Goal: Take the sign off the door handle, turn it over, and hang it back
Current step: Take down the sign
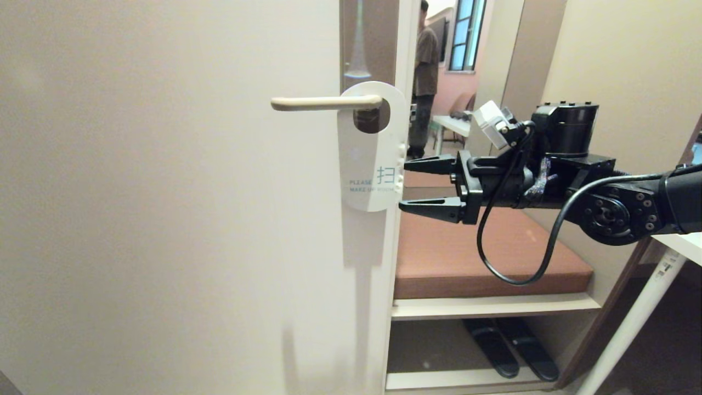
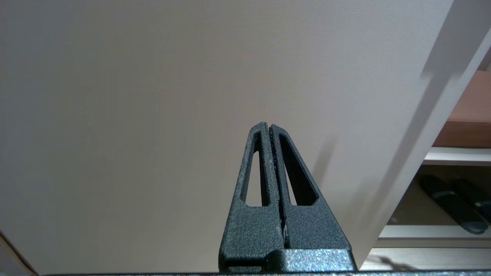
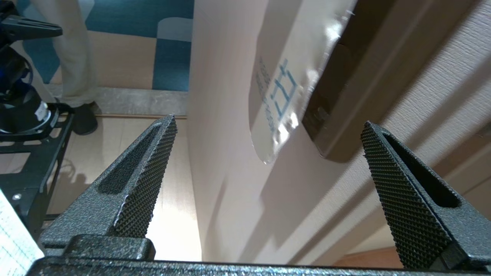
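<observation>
The sign [image 1: 371,164] hangs by its round hole on the cream door handle [image 1: 323,102], white face out, with blue print reading "PLEASE MAKE UP ROOM". My right gripper [image 1: 405,184] is open and level, just right of the sign's lower edge, its fingertips close to that edge and nothing between them. In the right wrist view the sign [image 3: 284,88] shows ahead of the wide-open right gripper [image 3: 268,124], past its fingertips. My left gripper [image 2: 267,125] is shut and empty, facing the bare door [image 2: 172,96] low down.
The cream door [image 1: 164,219] fills the left of the head view; its edge [image 1: 392,258] runs down beside the sign. Right of it are a brown cushioned bench [image 1: 482,258], black slippers [image 1: 510,345] on the shelf below, and a white table leg [image 1: 636,323]. A person [image 1: 425,77] stands far behind.
</observation>
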You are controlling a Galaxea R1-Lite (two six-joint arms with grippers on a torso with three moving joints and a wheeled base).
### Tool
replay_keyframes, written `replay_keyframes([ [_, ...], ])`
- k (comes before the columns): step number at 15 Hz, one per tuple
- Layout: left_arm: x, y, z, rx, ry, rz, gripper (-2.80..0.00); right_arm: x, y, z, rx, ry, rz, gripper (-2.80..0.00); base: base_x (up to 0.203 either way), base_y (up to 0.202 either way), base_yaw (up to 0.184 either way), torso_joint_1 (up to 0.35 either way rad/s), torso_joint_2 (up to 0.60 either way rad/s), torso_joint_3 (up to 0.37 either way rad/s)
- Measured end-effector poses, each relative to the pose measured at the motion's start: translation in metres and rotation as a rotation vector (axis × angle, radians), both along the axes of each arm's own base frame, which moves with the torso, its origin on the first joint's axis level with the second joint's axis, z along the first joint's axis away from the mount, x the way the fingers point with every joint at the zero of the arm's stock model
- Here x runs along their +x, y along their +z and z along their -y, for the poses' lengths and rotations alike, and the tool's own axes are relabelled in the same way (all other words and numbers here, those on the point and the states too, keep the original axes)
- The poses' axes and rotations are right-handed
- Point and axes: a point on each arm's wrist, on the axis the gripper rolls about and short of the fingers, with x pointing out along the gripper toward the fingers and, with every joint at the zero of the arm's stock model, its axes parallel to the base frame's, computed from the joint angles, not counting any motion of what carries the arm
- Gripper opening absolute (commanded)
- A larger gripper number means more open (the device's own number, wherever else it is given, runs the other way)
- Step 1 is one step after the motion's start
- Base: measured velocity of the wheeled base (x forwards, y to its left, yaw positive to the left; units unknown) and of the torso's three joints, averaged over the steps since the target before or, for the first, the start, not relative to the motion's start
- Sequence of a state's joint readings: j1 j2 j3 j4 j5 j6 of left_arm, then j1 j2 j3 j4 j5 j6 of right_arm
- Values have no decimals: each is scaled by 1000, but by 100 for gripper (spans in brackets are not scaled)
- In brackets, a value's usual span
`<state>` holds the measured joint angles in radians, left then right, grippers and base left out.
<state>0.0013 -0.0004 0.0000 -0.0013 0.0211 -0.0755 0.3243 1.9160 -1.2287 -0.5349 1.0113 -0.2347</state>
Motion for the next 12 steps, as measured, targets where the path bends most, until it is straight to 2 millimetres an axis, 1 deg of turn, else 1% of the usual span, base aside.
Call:
replay_keyframes([
  [7, 0, 0, 0, 0, 0, 0, -280, 5, 5, -11, 9, 21, 25, 0, 0, 0, 0, 0, 0, 0],
  [12, 0, 0, 0, 0, 0, 0, -280, 7, 3, -18, 9, 36, 21, 0, 0, 0, 0, 0, 0, 0],
])
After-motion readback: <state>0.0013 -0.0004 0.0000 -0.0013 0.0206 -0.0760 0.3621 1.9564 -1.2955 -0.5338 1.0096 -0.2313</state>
